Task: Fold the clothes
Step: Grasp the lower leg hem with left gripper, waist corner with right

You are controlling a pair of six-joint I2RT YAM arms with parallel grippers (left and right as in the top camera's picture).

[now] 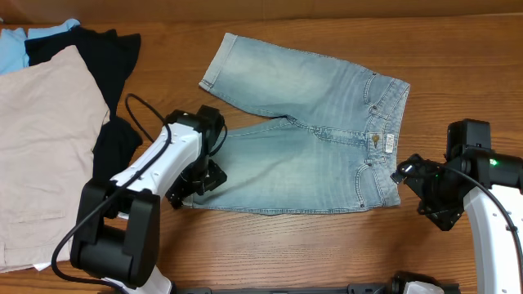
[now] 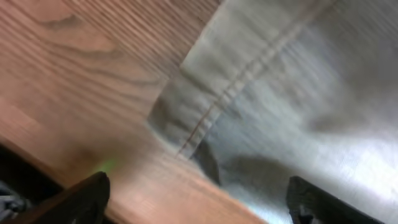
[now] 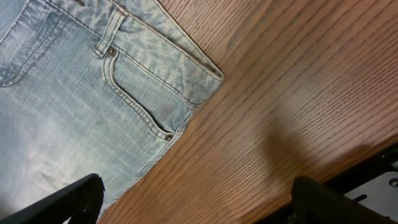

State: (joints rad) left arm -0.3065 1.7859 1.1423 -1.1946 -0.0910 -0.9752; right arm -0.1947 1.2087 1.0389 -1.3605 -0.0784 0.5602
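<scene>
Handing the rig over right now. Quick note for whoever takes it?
Left gripper: open, holding nothing, low over the hem of the near leg of the denim shorts.
Right gripper: open, holding nothing, beside the near waistband corner.
Shorts: spread flat on the table, front up, waistband toward the right arm, legs toward the left.
Beige shorts and black garment lie at the left edge, apart from them.
Done: no fold yet.
Left: the whole fold.

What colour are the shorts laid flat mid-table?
The denim shorts are faded light blue, clearest in the overhead view.
</scene>
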